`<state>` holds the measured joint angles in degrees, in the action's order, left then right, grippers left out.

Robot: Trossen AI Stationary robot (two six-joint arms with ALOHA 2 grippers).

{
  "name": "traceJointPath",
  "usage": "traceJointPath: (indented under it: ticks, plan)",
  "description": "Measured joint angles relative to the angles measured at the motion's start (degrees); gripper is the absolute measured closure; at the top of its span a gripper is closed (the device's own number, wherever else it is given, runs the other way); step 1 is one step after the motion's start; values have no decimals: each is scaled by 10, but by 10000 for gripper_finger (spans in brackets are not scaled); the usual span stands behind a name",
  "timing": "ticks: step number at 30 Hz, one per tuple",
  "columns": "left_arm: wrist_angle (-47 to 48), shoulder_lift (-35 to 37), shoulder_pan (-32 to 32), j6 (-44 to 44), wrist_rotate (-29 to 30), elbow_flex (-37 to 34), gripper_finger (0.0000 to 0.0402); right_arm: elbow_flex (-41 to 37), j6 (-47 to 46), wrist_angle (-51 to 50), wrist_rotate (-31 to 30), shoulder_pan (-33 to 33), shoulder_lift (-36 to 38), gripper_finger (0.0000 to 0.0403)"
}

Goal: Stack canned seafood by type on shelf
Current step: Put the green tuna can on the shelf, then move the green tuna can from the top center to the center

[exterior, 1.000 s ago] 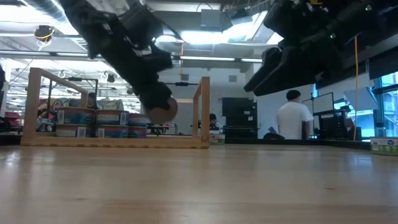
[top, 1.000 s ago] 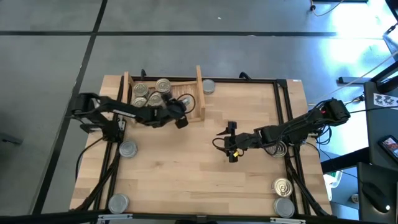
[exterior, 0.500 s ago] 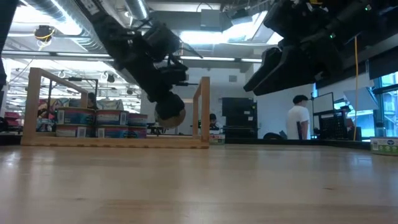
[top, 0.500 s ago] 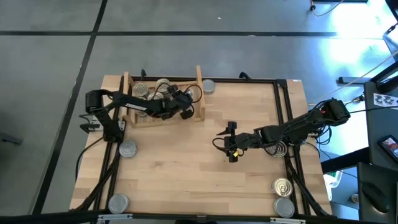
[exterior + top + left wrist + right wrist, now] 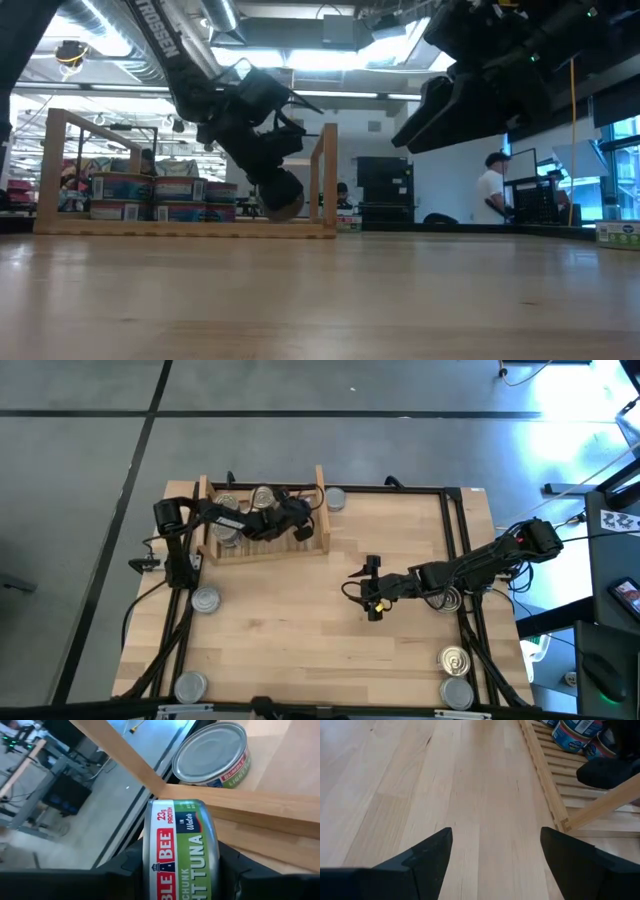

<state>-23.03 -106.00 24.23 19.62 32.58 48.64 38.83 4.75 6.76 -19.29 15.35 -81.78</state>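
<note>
Inside the shallow light-wood slatted shelf (image 5: 263, 550), the left gripper (image 5: 280, 195) pinches a green-labelled round tuna tin (image 5: 181, 851) on edge between its dark fingers (image 5: 131, 865), low over the bare slats near the right-hand side board, probably so it can be set down next to the blue-labelled tins (image 5: 150, 197) stacked two high along the shelf's left part. A grey-topped tin (image 5: 335, 499) sits just outside that board. The right gripper (image 5: 372, 591) waits mid-table, fingers (image 5: 422, 855) spread and empty.

The left gripper (image 5: 300, 520) reaches over the shallow light-wood slatted shelf (image 5: 322, 510) (several round metal tins (image 5: 262, 497) inside), right gripper (image 5: 372, 588) mid-table.
</note>
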Motion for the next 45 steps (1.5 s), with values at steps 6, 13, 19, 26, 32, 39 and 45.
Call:
traceJointPath:
  ticks: [6, 13, 19, 26, 32, 39, 45]
  plan:
    - [-1, 0, 10, 1, -41, 0, 204, 0, 0, 0, -3, 0, 0, 100]
    - [0, 1, -22, 22, -68, 1, 158, 0, 0, 0, -7, 0, 0, 100]
    - [1, 1, -46, 70, -38, 1, 157, 0, 0, 0, -7, 0, 0, 100]
    - [41, 5, -43, 70, 5, 1, 162, 0, -3, 0, -7, 0, 0, 100]
    - [88, 49, -90, 13, -6, 1, 162, 0, -7, 0, -7, 0, 0, 100]
    - [138, 80, -117, -7, -26, 1, 162, 0, -1, 0, -7, 0, 0, 100]
    - [140, 44, -81, 0, -39, -18, 162, 0, -2, 8, -7, 0, -4, 100]
